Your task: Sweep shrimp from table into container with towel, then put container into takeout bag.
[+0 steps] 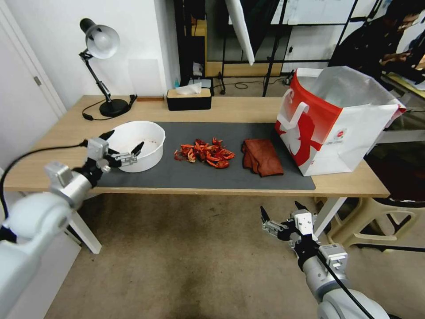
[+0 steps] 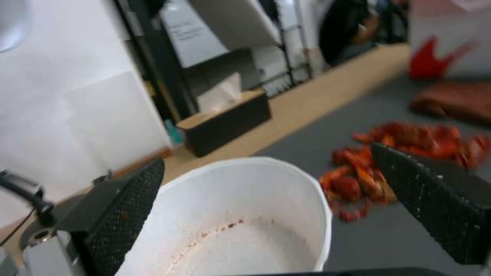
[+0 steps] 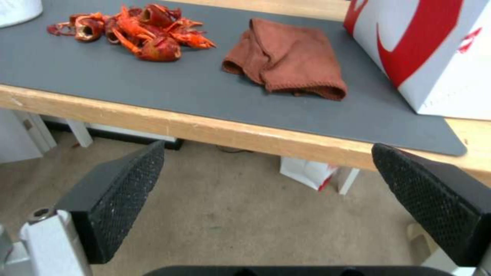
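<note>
The shrimp (image 1: 204,153) lie in a red-orange heap at the middle of the dark mat (image 1: 186,177) on the table (image 1: 248,108). Left of them stands the white container (image 1: 148,133), with faint reddish traces on its bottom (image 2: 240,222). My left gripper (image 1: 124,141) hovers open at the container's near rim, fingers (image 2: 128,207) straddling it. The rust-brown towel (image 1: 262,156) lies crumpled right of the shrimp (image 3: 138,30), beside the red-and-white takeout bag (image 1: 336,124). My right gripper (image 1: 282,210) hangs open in front of the table's front edge (image 3: 205,126), facing the towel (image 3: 286,57).
A desk lamp (image 1: 102,44) and a black tissue box (image 1: 189,99) stand along the table's far side. A beige chair (image 1: 376,221) sits by the right table leg. Bare concrete floor lies in front of the table, under my right arm.
</note>
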You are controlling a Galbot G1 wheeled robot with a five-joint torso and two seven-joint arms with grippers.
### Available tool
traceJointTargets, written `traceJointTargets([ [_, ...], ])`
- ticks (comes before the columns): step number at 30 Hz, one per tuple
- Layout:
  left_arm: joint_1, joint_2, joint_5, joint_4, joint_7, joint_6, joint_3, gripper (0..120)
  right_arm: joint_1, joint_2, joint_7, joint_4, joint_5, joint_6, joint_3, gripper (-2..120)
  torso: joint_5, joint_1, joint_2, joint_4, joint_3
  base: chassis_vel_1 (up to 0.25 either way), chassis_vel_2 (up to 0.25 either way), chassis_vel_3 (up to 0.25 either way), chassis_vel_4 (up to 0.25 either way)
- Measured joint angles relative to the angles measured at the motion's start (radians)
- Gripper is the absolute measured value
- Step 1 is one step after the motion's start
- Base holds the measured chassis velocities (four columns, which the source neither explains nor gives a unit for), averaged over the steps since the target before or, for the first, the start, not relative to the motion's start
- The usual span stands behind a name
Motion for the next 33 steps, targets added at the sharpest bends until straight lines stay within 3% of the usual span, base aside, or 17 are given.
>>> traceJointTargets([
  [1,0.0,0.0,0.0,0.0,0.0,0.0,0.0,100,0.0,0.0,0.0,0.0,0.0,0.0,0.0,100,0.0,0.0,0.0,0.0,0.0,0.0,0.0,0.0,0.0],
  [3,-0.032,0.037,0.031,0.05,0.082,-0.021,0.009,100,0.012,-0.012,-0.001,-0.006,0.005,-0.002,-0.004,100,-0.0001,0.0,0.0,-0.0002,0.0,0.0,0.0,0.0,0.0],
  [6,-0.061,0.058,0.045,0.08,0.133,-0.027,0.021,100,0.017,-0.017,-0.001,-0.01,0.007,-0.002,-0.006,100,-0.0002,0.0,0.0,0.0003,0.0,0.0,0.0,0.0,0.0],
  [9,-0.168,0.099,0.125,0.167,0.368,-0.06,0.064,100,0.014,-0.017,-0.002,-0.011,0.007,-0.002,-0.005,100,0.0,0.0,0.0,-0.0007,0.0,0.0,0.0,0.0,0.0],
  [10,-0.168,0.099,0.125,0.167,0.368,-0.06,0.064,100,0.014,-0.017,-0.002,-0.011,0.007,-0.002,-0.005,100,0.0,0.0,0.0,-0.0007,0.0,0.0,0.0,0.0,0.0],
  [13,-0.241,0.123,0.199,0.222,0.522,-0.105,0.115,100,0.015,-0.015,-0.003,-0.011,0.003,-0.002,-0.005,100,0.0,0.0,0.0,0.0,0.0,0.0,0.0,0.0,0.0],
  [14,-0.241,0.123,0.199,0.222,0.522,-0.105,0.115,100,0.015,-0.015,-0.003,-0.011,0.003,-0.002,-0.005,100,0.0,0.0,0.0,0.0,0.0,0.0,0.0,0.0,0.0],
  [17,-0.351,0.132,0.3,0.285,0.632,-0.16,0.203,100,0.017,-0.013,-0.005,-0.016,-0.006,-0.002,-0.009,100,0.0,0.0,0.0,-0.0003,0.0,0.0,0.0,0.0,0.0],
  [18,-0.351,0.132,0.3,0.285,0.632,-0.16,0.203,100,0.017,-0.013,-0.005,-0.016,-0.006,-0.002,-0.009,100,0.0,0.0,0.0,-0.0003,0.0,0.0,0.0,0.0,0.0],
  [21,-0.466,0.123,0.388,0.341,0.744,-0.195,0.273,100,0.019,-0.012,-0.006,-0.022,-0.011,-0.002,-0.011,100,0.0002,0.0,0.0,-0.0002,0.0,0.0,0.0,0.0,0.0],
  [22,-0.466,0.123,0.388,0.341,0.744,-0.195,0.273,100,0.019,-0.012,-0.006,-0.022,-0.011,-0.002,-0.011,100,0.0002,0.0,0.0,-0.0002,0.0,0.0,0.0,0.0,0.0],
  [24,-0.542,0.111,0.454,0.378,0.805,-0.225,0.32,100,0.019,-0.013,-0.006,-0.025,-0.012,-0.002,-0.01,100,0.0,0.0,0.0,-0.0005,0.0,0.0,0.0,0.0,0.0],
  [30,-0.636,0.092,0.532,0.427,0.852,-0.273,0.391,100,0.017,-0.014,-0.006,-0.027,-0.013,0.0,-0.008,100,0.0,0.0,0.0,-0.0004,0.0,0.0,0.0,0.0,0.0],
  [33,-0.715,0.07,0.609,0.458,0.871,-0.309,0.469,100,0.017,-0.013,-0.006,-0.031,-0.015,0.001,-0.007,100,0.0,0.0,0.0,-0.0003,0.0,0.0,0.0,0.0,0.0],
])
